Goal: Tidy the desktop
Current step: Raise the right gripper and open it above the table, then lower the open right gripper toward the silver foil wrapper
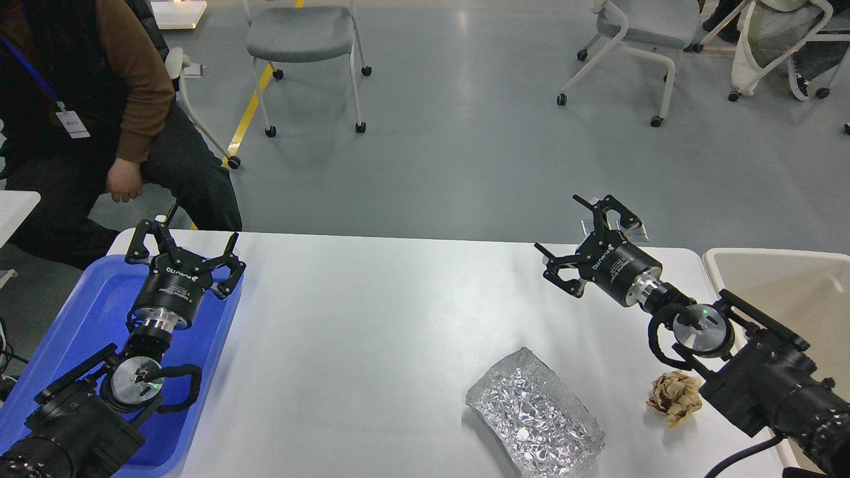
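Two grippers hang over a white bench, and both stand released with nothing between their fingers. My left gripper hovers above the far end of a blue tray that sits at the left edge of the bench, its fingers spread wide. My right gripper is raised over the far right part of the bench, tilted to the left, fingers also splayed apart and gripping nothing. Nearer to me than the right gripper, and a little to its left, a crumpled foil container lies on the bench. Just right of the foil, below the right arm's wrist, sits a scrunched ball of brown paper, apart from the foil. Right of the right gripper, past the bench edge, stands a beige bin. Beyond the left gripper a person sits on a chair, and grey chairs stand on the floor farther back
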Controlling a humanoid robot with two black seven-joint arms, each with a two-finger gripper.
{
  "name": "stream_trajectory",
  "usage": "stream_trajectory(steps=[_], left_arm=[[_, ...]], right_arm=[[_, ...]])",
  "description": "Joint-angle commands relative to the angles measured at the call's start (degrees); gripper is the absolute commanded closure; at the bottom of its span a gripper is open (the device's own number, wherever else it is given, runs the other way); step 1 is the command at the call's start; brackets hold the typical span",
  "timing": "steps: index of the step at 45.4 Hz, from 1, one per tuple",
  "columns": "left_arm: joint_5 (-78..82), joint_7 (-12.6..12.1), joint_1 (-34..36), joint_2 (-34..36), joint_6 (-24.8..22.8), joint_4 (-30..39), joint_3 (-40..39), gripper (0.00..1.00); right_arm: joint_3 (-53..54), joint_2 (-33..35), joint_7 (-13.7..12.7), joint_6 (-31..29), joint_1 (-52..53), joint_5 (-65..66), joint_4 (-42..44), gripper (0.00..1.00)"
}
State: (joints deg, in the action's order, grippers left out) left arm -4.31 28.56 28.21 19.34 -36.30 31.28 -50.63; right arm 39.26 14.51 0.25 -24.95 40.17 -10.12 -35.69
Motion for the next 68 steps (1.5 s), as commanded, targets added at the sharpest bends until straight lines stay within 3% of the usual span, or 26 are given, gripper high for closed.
stream_trajectory(steps=[1,18,25,48,61,68], left_arm=[[0.0,0.1,0.0,0.0,0.0,0.0,0.0,0.00],[-0.1,0.0,0.0,0.0,0.0,0.0,0.0,0.00],[-0.1,0.0,0.0,0.0,0.0,0.0,0.0,0.00],[0.0,0.0,0.0,0.0,-0.1,0.0,0.0,0.00],[0.0,0.0,0.0,0.0,-0.1,0.0,-0.1,0.00],[0.0,0.0,-0.2,0.1,-0.3,0.0,-0.2,0.00]], right_arm=[[-0.2,0.3,-0.1,0.0,0.1,0.1,-0.1,0.00],[-1.3,1.5,-0.1,0.0,-0.2,0.4,-1.5,0.00],[-1.4,6.1,-0.1,0.5,-0.4,2.3,-8.1,0.00],[-2.1,37.4,-0.2,5.6,-6.1,19.0,-47.4,0.00],[-8.5,55.3,-0.3,4.6,-5.0,33.7,-59.5,0.00],[-10.7,58.7,-0.4,3.6,-4.9,42.8,-63.6,0.00]])
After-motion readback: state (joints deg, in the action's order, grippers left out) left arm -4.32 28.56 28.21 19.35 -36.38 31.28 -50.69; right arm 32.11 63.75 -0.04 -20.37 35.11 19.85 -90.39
